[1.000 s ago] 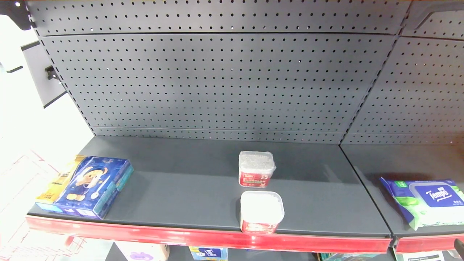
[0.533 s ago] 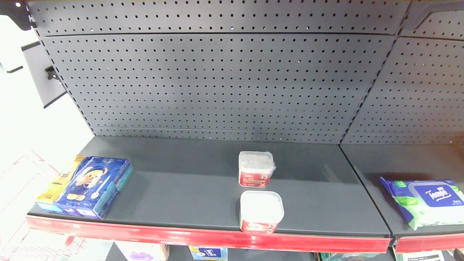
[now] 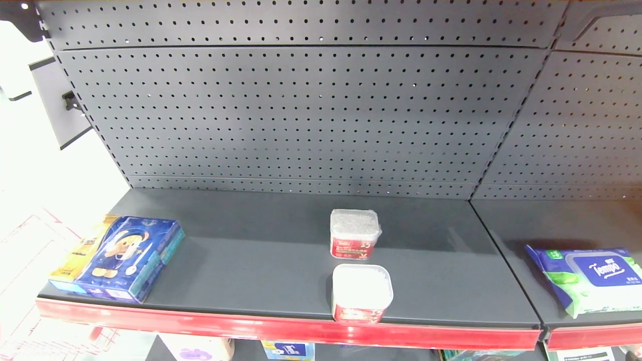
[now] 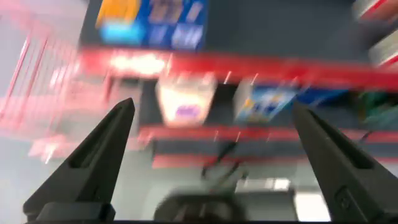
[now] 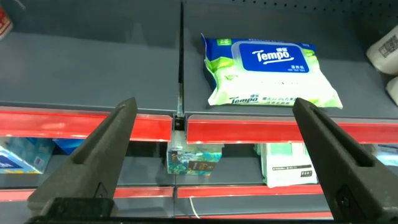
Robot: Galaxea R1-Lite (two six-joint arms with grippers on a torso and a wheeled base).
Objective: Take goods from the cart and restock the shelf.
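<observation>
On the grey shelf with a red front edge lies a blue box at the left, on top of a yellow one. Two white tubs with red labels stand mid-shelf, one behind the other. A wet wipes pack lies on the neighbouring shelf to the right. My left gripper is open, below and in front of the shelf's red edge, with the blue box above it. My right gripper is open and holds nothing, level with the red edge before the wet wipes pack.
A red wire cart stands left of the shelf. A perforated grey back panel rises behind the shelf. Lower shelves hold boxes and packs. A divider separates the two shelf sections. Wide bare shelf lies between the blue box and the tubs.
A dark gripper tip at the head view's lower right corner has dropped out of the picture. The goods on the shelf have not moved.
</observation>
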